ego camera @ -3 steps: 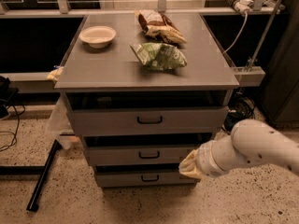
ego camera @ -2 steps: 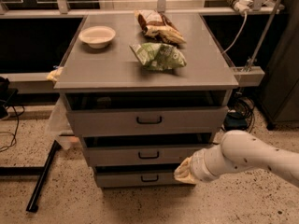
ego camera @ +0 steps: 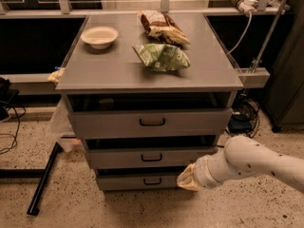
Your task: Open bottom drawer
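White bowl, green bag, brown bag, grey cabinet top

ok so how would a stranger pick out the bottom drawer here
Find the grey cabinet with a bowl and snack bags on top. Of its three stacked fronts, the bottom drawer is the lowest, with the gripper at its right end. It is the narrowest, with the smallest black handle.

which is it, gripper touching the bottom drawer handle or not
Apart. The camera view shows the gripper at the right end of the bottom drawer, with bare grey front between it and the handle.
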Motion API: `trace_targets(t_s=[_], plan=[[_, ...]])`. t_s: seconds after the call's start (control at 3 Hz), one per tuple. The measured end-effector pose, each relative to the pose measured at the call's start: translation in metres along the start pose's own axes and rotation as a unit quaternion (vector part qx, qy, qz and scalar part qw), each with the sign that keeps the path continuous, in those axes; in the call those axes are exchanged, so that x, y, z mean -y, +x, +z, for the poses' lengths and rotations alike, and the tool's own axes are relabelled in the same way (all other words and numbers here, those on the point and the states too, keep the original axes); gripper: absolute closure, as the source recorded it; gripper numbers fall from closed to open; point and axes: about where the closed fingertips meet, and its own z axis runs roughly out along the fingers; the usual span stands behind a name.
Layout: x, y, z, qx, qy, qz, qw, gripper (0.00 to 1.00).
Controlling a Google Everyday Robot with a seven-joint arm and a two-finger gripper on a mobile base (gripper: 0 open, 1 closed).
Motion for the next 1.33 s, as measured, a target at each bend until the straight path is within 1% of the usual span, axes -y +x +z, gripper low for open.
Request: trace_targets(t_s=[0.33,0.67,1.0,1.33], plan=[[-0.003,0.016,0.010,-0.030,0.013,-0.018,0.9993,1.00],[0.010,0.063,0.033,-0.061,0.043,-0.041,0.9964,1.00],[0.021,0.130,0.093,-0.053,0.036,-0.033,0.9974,1.00],[0.020,0.126,0.088,-0.055,0.037,-0.036,0.9971,1.00]])
